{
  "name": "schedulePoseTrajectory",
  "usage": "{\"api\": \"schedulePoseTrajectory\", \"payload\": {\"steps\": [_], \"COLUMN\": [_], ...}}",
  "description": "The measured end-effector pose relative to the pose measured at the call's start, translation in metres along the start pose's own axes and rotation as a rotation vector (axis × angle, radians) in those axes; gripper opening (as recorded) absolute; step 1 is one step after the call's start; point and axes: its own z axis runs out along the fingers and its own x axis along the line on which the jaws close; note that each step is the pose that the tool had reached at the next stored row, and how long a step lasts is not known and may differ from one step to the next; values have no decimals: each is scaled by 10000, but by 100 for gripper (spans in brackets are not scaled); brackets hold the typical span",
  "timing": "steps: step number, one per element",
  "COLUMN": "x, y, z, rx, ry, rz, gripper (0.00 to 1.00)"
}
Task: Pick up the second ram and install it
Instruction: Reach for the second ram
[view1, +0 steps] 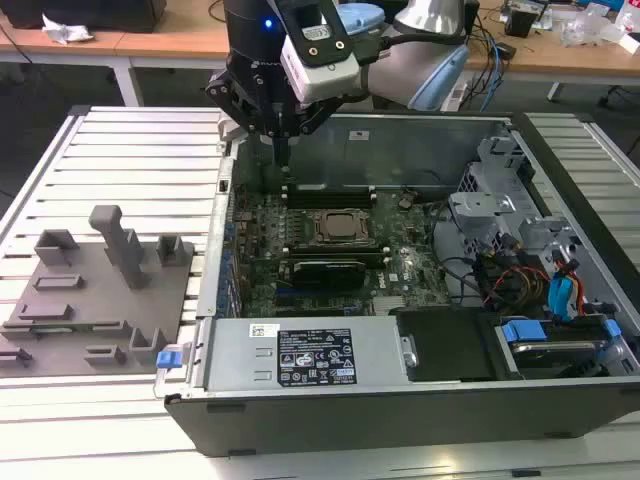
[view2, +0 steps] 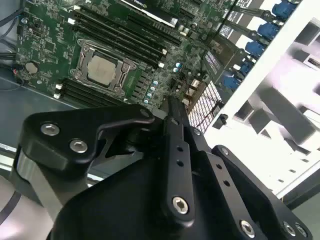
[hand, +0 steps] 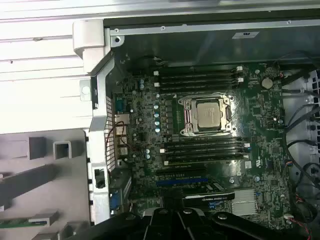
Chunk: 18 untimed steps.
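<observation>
Fingers (view2: 176, 135) of the black metal gripper (view1: 283, 158) are pressed together, holding nothing, above the bumpy green board (view1: 400, 262) inside the open metal box (view1: 420, 415). The second ram (hand: 22, 222), thin, flat and green, lies outside on the grey plastic block (hand: 70, 200).

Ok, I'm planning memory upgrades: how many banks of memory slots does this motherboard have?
2. One bank lies beside the processor socket toward the case wall, the other bank on its opposite side, toward the expansion card. Nothing seems to hide more.
</observation>
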Motion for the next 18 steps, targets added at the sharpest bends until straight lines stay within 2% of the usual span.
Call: {"api": "schedulePoseTrajectory", "payload": {"steps": [4,14,18], "x": [143,358,531], "y": [-11,-27,-39], "z": [-4,-9,-14], "rx": [0,0,0], "ry": [-2,-2,-3], "rz": [1,2,1], "gripper": [11,11,11]}}
